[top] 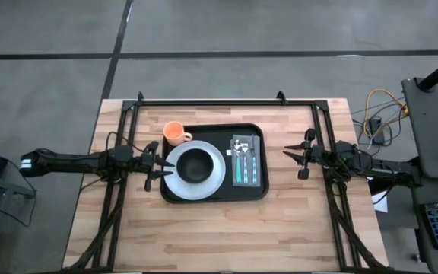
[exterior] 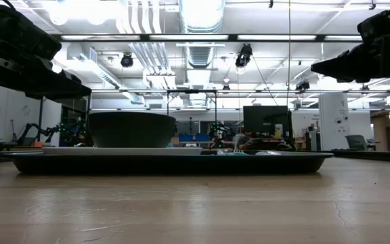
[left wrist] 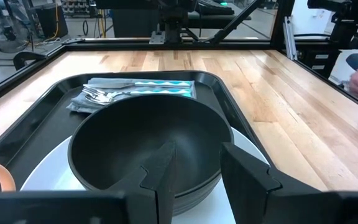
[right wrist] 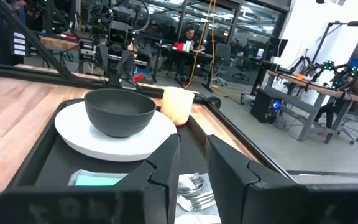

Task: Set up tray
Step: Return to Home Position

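The black tray (top: 204,196) lies flat on the middle of the wooden table. On it stands a white plate (top: 216,172) carrying a black bowl (top: 196,164). An orange cup (top: 175,134) sits in the tray's far left corner, and a grey napkin (top: 245,161) with cutlery lies on its right part. My left gripper (top: 155,164) hovers open just off the tray's left edge, facing the bowl (left wrist: 148,143). My right gripper (top: 295,161) is open over bare table to the right of the tray, facing it (right wrist: 36,155). Both are raised above the tabletop in the low view.
A black metal frame (top: 204,102) runs along the table's far edge and down both sides. Bare wood lies near of the tray (top: 219,236) and between the tray and my right gripper. Cables and equipment stand off the table's right side (top: 375,122).
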